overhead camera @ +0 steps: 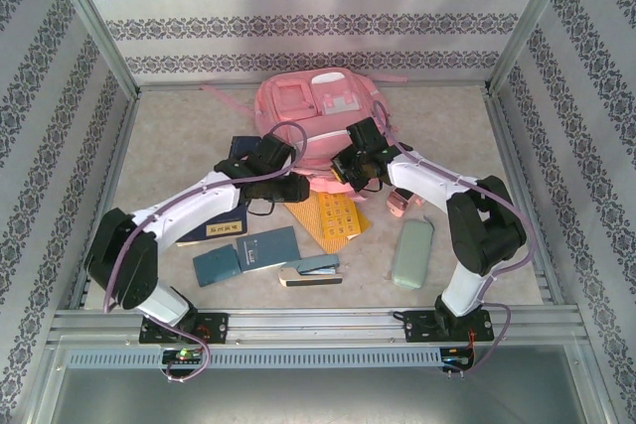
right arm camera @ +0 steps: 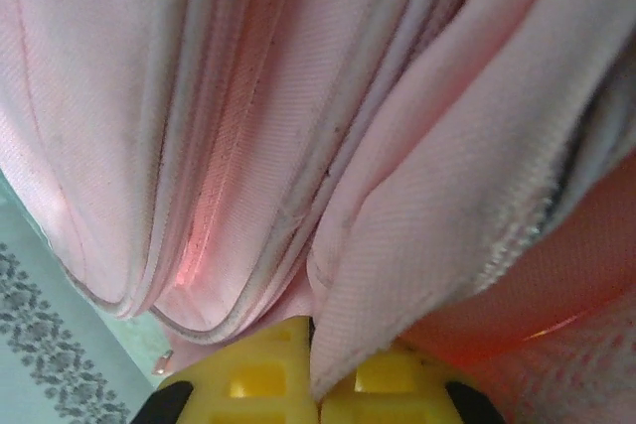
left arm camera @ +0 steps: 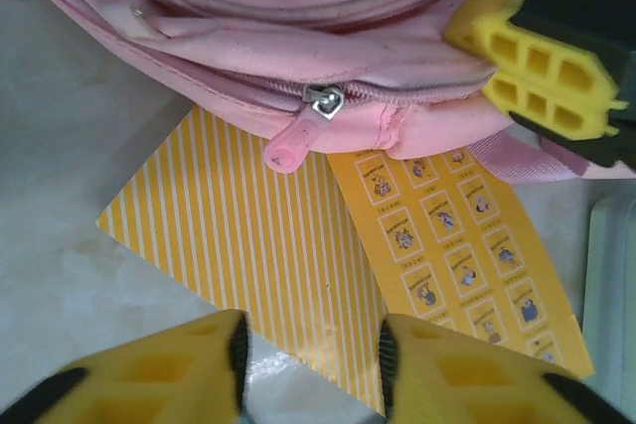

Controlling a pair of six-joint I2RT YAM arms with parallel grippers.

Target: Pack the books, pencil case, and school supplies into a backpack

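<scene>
Backpack (overhead camera: 316, 111), pink, lies at the far middle of your table (overhead camera: 179, 146), front pockets up. None of the task's things can be seen inside it. The yellow book (overhead camera: 336, 217) lies flat just in front of it, its far corner tucked under the fabric edge rather than in a pocket.

Your left tool (left arm camera: 313, 345) hangs open over that book, holding nothing, with the striped cover showing between its fingers. Your right tool (right arm camera: 310, 364) is closed on a fold of the backpack's pink cloth.

From above you see what the wrists miss: the pencil case (overhead camera: 411, 253) near the right arm, the stapler (overhead camera: 310, 271) at the near edge beside the teal books (overhead camera: 243, 255), and the navy books (overhead camera: 214, 230) under the left arm. All of these are on the table.

The left wrist view alone gives you the pink zip pull (left arm camera: 298, 141) hanging onto the book.

The book carries a grid of small cartoon pictures with captions, probably names, too small to read.
</scene>
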